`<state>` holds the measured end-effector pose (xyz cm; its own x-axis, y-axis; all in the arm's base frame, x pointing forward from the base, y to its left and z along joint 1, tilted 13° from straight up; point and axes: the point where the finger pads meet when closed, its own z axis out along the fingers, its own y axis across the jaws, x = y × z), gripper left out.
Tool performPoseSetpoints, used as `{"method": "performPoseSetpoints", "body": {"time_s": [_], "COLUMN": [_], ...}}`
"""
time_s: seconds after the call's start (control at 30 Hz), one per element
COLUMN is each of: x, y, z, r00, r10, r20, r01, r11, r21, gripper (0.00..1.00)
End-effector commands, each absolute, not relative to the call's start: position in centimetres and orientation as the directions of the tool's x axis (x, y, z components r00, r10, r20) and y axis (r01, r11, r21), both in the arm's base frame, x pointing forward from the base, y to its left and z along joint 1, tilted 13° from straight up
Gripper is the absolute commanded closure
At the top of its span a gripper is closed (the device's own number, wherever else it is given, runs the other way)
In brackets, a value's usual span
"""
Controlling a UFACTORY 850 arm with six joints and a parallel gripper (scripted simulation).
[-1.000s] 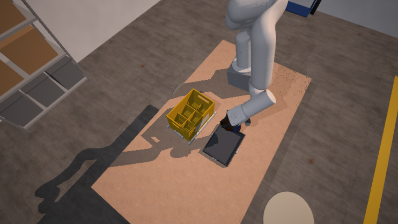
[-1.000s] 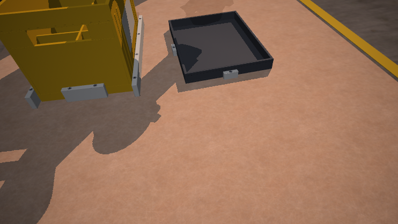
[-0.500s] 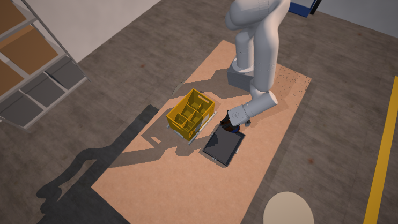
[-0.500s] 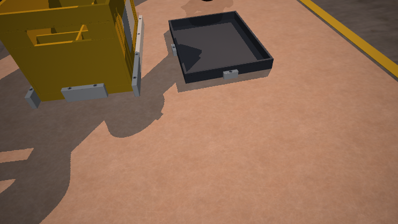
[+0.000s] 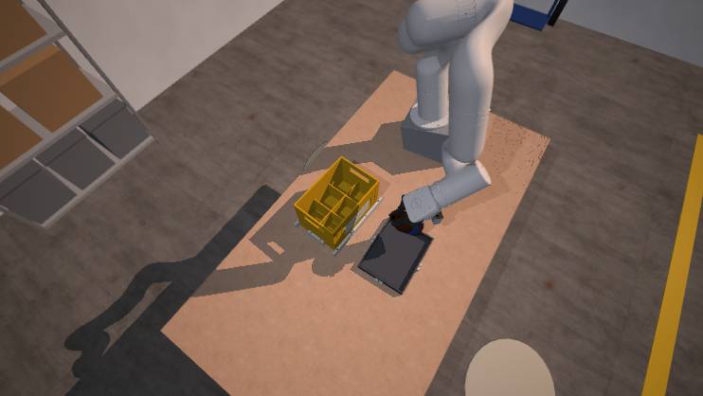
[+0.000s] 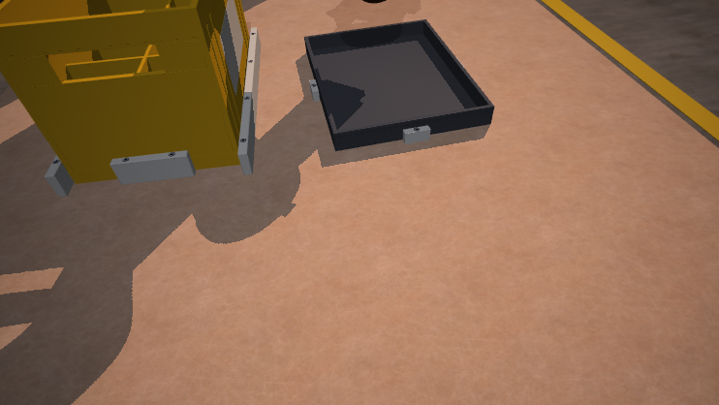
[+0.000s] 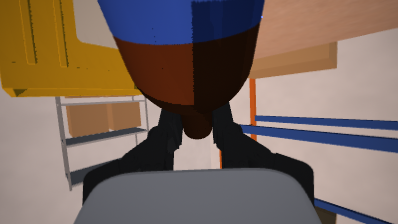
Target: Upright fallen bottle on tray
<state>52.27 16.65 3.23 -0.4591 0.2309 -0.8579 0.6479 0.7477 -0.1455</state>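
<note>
My gripper (image 7: 196, 99) is shut on the neck of the brown bottle with a blue label (image 7: 187, 55). In the top view the bottle (image 5: 405, 224) hangs at the gripper (image 5: 399, 216) just above the far edge of the dark tray (image 5: 395, 256). The tray (image 6: 397, 82) is empty and lies flat on the mat. The yellow crate (image 5: 336, 200) stands to the tray's left, with its compartments empty. It also shows in the exterior view (image 6: 120, 85) and in the wrist view (image 7: 50, 50). Only a dark bit of the bottle shows at the top edge of the exterior view.
Grey brackets (image 6: 152, 166) hold the crate and small ones hold the tray. The arm's base (image 5: 425, 135) stands behind the tray. Shelving (image 5: 54, 108) is far left and a yellow floor line (image 5: 675, 275) runs at the right.
</note>
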Motion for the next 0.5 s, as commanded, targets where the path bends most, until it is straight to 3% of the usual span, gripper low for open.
{"method": "performPoseSetpoints", "body": {"time_s": [0.0,0.47], "x": [52.33,52.32], "y": [16.71,16.69], "z": [3.3,3.29], "r00": [-0.458,-0.45], "r10": [0.231,0.223], "r20": [-0.858,-0.865], "r01": [0.648,0.649], "r11": [0.748,0.747], "r21": [-0.144,-0.144], "gripper": [1.0,1.0]}}
